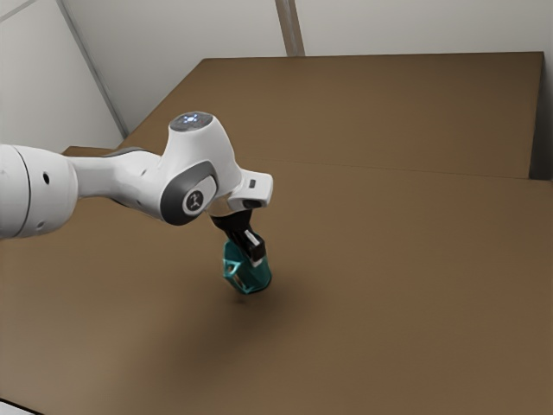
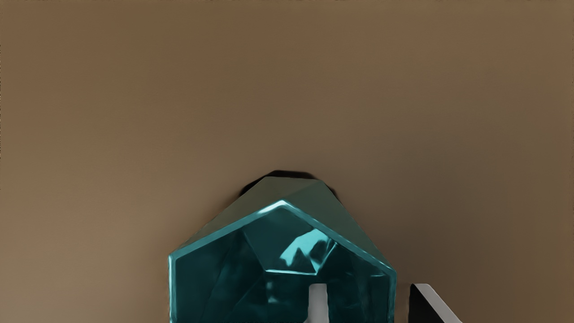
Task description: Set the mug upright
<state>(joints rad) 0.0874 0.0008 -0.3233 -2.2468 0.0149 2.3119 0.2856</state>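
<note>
Leaning over the table (image 1: 389,285), the mug (image 1: 251,278) is not yet upright, so I judge that the straightening is left, while the gripper (image 1: 257,260) has fingers (image 2: 318,303) spread, one inside mug and one outside, and mug's neighbour arm (image 1: 194,169) bears a round mark (image 1: 194,201) without readable word.

A brown table (image 1: 406,277) bears soft shadows (image 1: 194,333) — whether the teal mug (image 1: 251,279) touches it is unclear.
</note>
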